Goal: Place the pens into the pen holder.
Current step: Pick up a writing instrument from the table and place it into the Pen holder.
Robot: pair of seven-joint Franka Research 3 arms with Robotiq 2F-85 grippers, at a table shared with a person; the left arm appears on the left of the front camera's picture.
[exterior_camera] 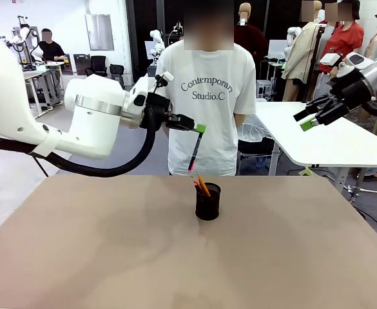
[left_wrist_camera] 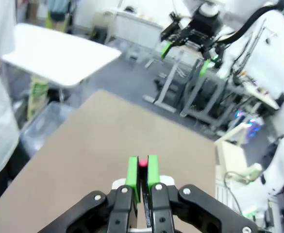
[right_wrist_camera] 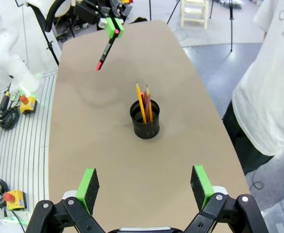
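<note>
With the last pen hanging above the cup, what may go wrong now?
1. The left claw pinches the black pen only at its top end, so it hangs tilted; its red tip may miss the pen holder.
2. Three pens already lean inside the holder; the incoming pen may hit them and bounce out.
3. The holder stands free on the table; a sideways push might tip it.

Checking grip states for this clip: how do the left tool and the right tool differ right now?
The left tool is shut on the black pen, hanging it above the pen holder; the right tool is open and empty. The left is over the table; the right is raised off to the side. Both have green pads.
</note>
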